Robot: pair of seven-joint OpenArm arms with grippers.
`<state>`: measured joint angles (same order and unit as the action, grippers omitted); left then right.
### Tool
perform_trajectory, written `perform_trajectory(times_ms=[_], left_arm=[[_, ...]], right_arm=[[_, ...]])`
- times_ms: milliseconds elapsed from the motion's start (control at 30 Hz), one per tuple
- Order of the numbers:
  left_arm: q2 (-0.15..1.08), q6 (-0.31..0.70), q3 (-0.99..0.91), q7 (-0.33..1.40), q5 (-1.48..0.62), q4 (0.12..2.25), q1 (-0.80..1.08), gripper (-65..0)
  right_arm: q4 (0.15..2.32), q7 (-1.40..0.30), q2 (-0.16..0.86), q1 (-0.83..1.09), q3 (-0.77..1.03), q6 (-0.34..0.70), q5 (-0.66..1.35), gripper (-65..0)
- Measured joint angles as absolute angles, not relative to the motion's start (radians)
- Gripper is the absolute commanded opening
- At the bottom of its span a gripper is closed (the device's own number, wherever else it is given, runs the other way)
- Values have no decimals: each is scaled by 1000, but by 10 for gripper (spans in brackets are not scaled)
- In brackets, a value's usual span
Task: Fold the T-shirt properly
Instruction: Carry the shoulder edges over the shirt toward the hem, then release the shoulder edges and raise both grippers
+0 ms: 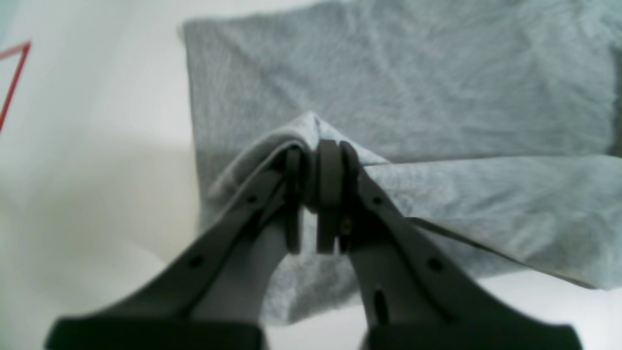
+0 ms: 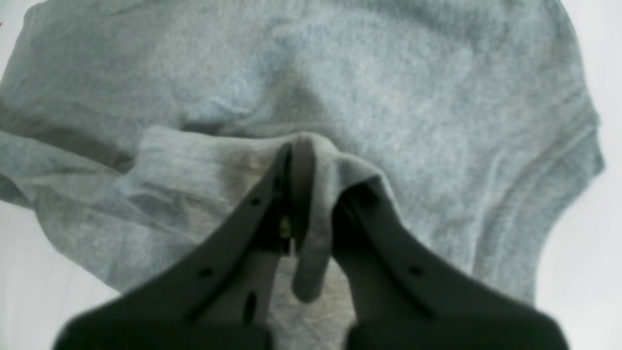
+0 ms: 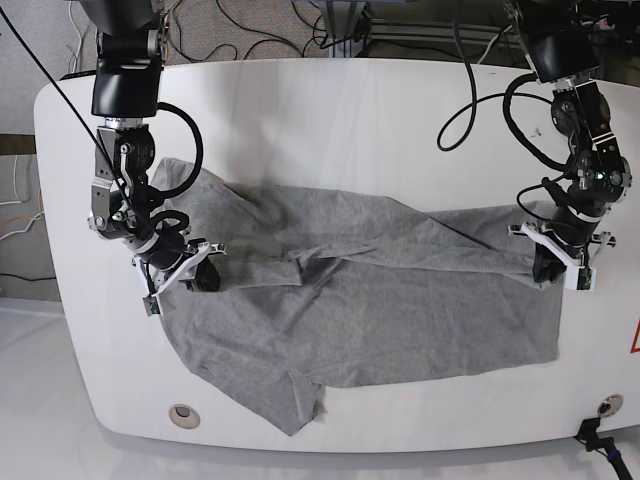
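The heather-grey T-shirt lies spread across the white table, plain side up, with one long edge lifted and pulled toward the middle. On the base view's right, my left gripper is shut on the raised corner of the cloth. The left wrist view shows its fingers pinching a peaked fold of the T-shirt. On the base view's left, my right gripper is shut on a bunched edge near a sleeve. In the right wrist view a strip of the T-shirt hangs down between the closed right gripper.
A red tape mark sits at the table's right edge, also seen as a red tape line. Two round grommets are set near the front edge. Cables run behind the table.
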<state>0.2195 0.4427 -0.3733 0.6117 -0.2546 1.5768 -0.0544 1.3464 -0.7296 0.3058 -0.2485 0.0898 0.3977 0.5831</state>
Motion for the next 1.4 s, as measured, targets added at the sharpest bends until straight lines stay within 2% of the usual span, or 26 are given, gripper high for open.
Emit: perform_trajectory(times_ms=[33, 133, 167, 200, 300, 400, 467, 533, 733, 867, 933, 1067, 1300, 1400], left_arm=[[221, 440, -373, 611, -256, 1568, -59, -650], [219, 447, -372, 606, -261, 1564, -67, -403], [220, 446, -372, 606, -262, 1563, -67, -332], [220, 442, -372, 605, -258, 1563, -66, -281], [223, 439, -372, 605, -247, 1562, -67, -194], [228, 438, -371, 603, -165, 1562, -68, -189], [231, 440, -371, 603, -125, 1575, -59, -189], [232, 446, -374, 603, -87, 1623, -35, -189], [233, 448, -378, 447, -8, 1781, 157, -189], [233, 448, -379, 382, -9, 1826, 235, -189], [232, 447, -379, 339, -11, 1826, 272, -189], [228, 449, -378, 302, -8, 1824, 325, -189], [228, 447, -378, 297, -8, 1824, 335, -189], [225, 455, -387, 294, -10, 1826, 336, -189]], right_arm=[[1341, -728, 304, -250, 90, 398, 585, -650], [1319, -728, 308, -250, 90, 397, 586, -650], [1311, -728, 308, -250, 90, 397, 588, -617], [1301, -729, 307, -251, 90, 397, 583, -552], [1293, -728, 308, -258, 90, 396, 580, -360], [1293, -716, 313, -263, 90, 393, 582, -189], [1304, -720, 327, -251, 87, 394, 585, -126], [1370, -718, 356, -213, 87, 390, 579, -123], [1686, -718, 437, -22, 96, 393, 571, -123], [1832, -714, 443, 140, 97, 362, 379, -123], [1869, -713, 410, 216, 109, 364, 299, -123], [1882, -638, 317, 303, 239, 385, 204, -123], [1776, -628, 273, 299, 387, 525, 188, -123], [1725, -633, 276, 282, 397, 544, 183, -123]])
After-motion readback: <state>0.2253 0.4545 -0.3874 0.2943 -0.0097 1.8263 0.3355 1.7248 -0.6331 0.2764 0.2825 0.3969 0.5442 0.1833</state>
